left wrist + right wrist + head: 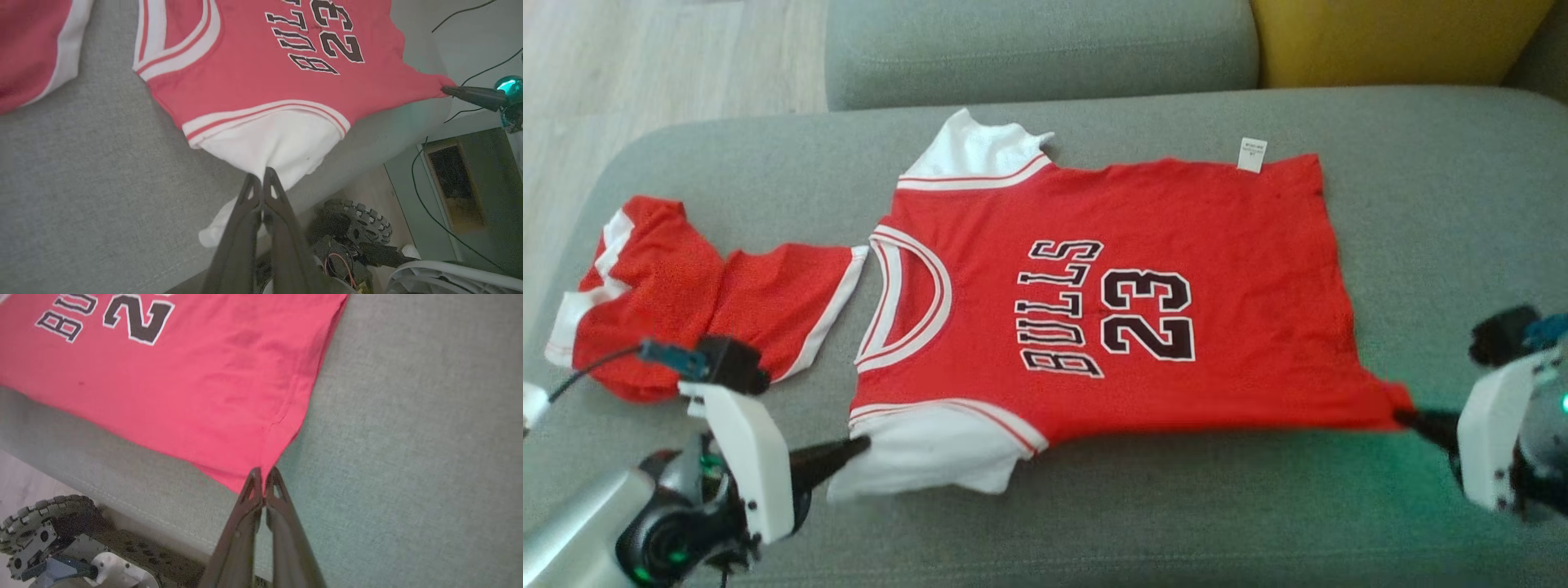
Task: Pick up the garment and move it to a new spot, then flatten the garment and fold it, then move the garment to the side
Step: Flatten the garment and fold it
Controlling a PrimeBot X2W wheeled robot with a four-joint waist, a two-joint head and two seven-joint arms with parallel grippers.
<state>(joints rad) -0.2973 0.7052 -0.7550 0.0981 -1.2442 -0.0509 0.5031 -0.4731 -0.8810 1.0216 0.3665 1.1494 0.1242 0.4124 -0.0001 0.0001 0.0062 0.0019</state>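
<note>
Red jersey (1111, 302) flat mid-frame on the grey sofa (1421, 245); left gripper (864, 444) pinches its white sleeve (931, 461), right gripper (1403, 417) clamps the hem corner (1376, 404).

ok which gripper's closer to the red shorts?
Left. The left gripper pinches the white sleeve of the jersey, near the shorts; the right gripper holds the hem corner at the far end.

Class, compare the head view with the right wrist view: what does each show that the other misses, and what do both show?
Head view's extras: red shorts, white label, left gripper pinching the white sleeve. Right wrist view's extras: the robot's treaded wheel. Shared: red jersey, right gripper shut on its hem corner, grey sofa.
</note>
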